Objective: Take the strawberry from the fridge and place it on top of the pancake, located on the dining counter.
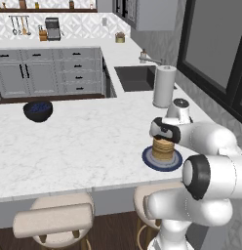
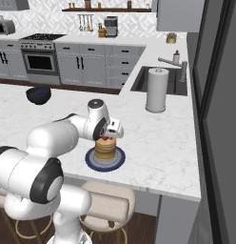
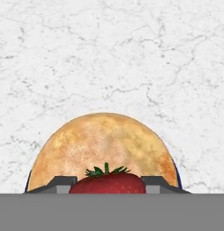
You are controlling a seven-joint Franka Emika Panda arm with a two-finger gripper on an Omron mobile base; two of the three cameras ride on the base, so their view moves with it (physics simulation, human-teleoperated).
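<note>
Hovering just over the pancake (image 3: 105, 151) on the surface (image 1: 84, 146), the pincer (image 3: 107, 184) is seen clenched on the strawberry (image 3: 108, 184). The fetching is judged done; only the lowering and the release are left.

Grey panelled cabinets (image 1: 42, 73) line the far wall under a patterned backsplash (image 2: 48, 19). A sink (image 2: 160, 81) sits beside dark windows (image 1: 215, 53). Tan stools (image 1: 54, 219) stand on dark wood floor (image 1: 113, 232).

No readable text, label or number shows anywhere.
</note>
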